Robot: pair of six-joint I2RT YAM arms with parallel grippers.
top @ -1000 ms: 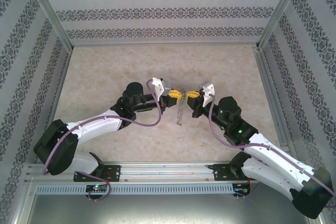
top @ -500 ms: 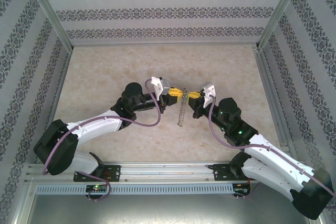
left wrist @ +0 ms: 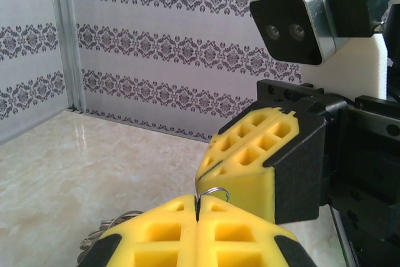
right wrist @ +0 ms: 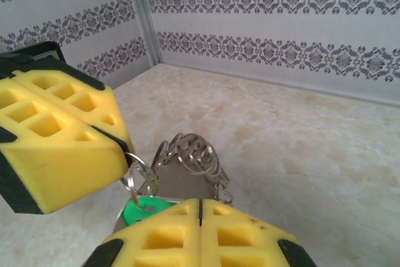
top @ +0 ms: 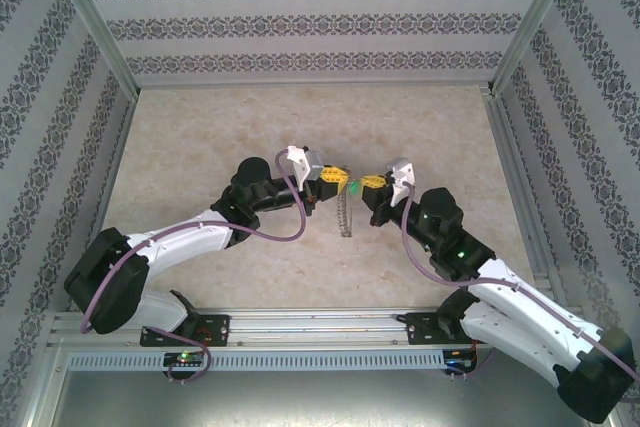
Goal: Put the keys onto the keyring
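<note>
The right gripper [right wrist: 200, 217] is closed on the green key [right wrist: 147, 207], which apparently touches the keyring [right wrist: 141, 173] just beyond, itself pinched by the closed left gripper [right wrist: 119, 148] above the desk [right wrist: 300, 154].

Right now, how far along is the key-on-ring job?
Done: left pincer shut on the keyring, right pincer shut on the green key. In hand: pincers sit tip to tip, key head right beside the keyring. Left: threading it on; I can't tell whether it's through.
</note>
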